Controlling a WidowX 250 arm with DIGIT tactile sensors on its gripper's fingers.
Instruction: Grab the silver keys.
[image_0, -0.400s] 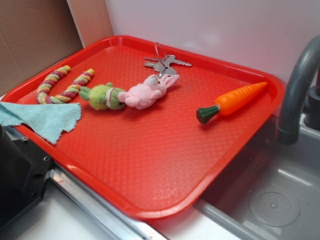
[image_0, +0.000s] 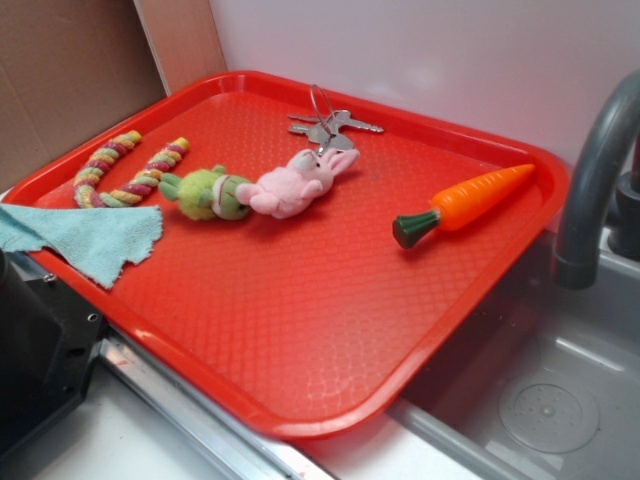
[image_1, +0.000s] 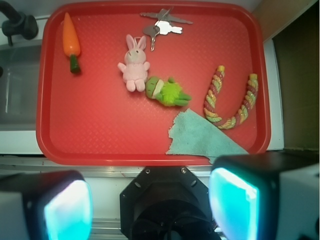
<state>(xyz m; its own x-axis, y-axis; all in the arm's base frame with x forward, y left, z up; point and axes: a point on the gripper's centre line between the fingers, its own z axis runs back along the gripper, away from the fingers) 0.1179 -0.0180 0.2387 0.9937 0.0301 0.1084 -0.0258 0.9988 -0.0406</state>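
Note:
The silver keys lie on a thin wire ring at the far edge of the red tray, just beyond the pink bunny's ears; in the wrist view the silver keys are at the top centre. My gripper hovers high over the near edge of the tray, far from the keys. It is open, with two glowing cyan pads wide apart and nothing between them. The gripper itself is not seen in the exterior view.
On the tray lie a pink plush bunny, a green plush toy, a striped rope toy, a toy carrot and a teal cloth. A grey faucet and sink stand at the right. The black robot base is below.

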